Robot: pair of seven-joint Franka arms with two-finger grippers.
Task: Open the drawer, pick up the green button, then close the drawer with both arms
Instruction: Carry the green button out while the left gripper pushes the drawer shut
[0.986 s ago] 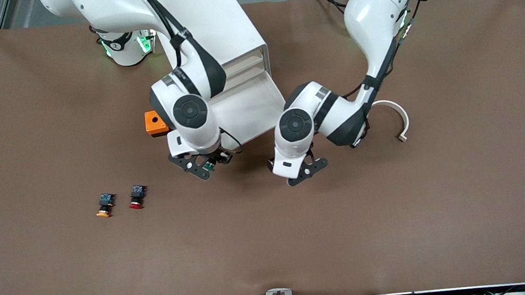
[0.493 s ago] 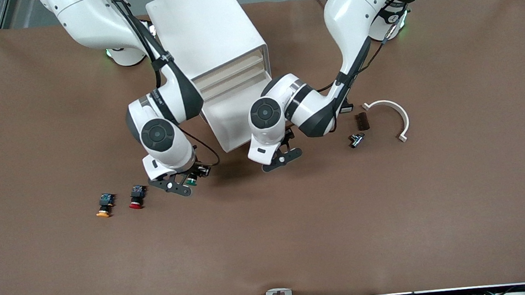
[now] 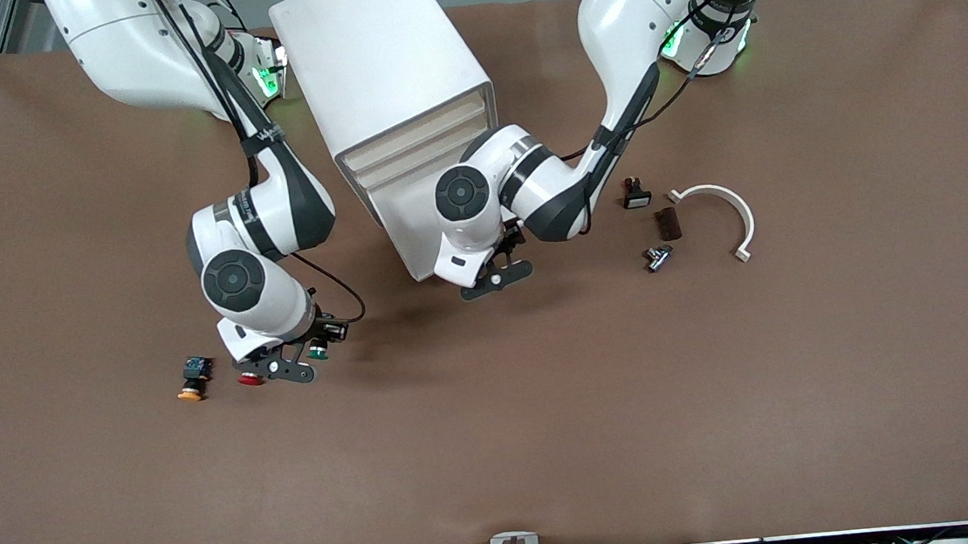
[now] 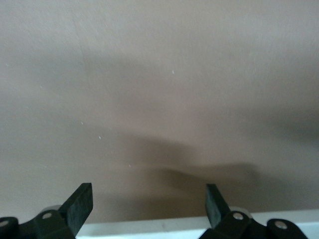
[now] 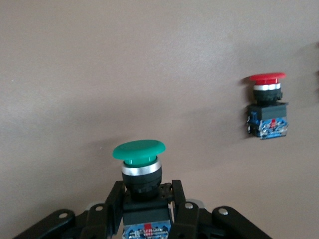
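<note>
The green-capped button [image 5: 139, 159] is gripped by its black body in my right gripper [image 5: 142, 199], which is shut on it. In the front view this gripper [image 3: 299, 364] holds the button [image 3: 318, 352] well above the table, beside the red-capped button [image 3: 250, 379]. The lowest drawer [image 3: 405, 226] of the white cabinet [image 3: 378, 62] stands pulled out. My left gripper [image 3: 493, 278] is at the drawer's front edge. In the left wrist view it [image 4: 148, 204] is open and empty, with the drawer's white edge [image 4: 149, 226] between its fingers.
An orange-capped button [image 3: 192, 378] lies beside the red one, which also shows in the right wrist view [image 5: 266, 107]. Toward the left arm's end lie a small black part [image 3: 635, 193], a dark brown piece [image 3: 667, 223], a metal piece [image 3: 656, 257] and a white curved strip [image 3: 728, 207].
My right gripper has carried the green button away from the drawer toward the red and orange buttons. My left gripper has moved across to the drawer's front edge.
</note>
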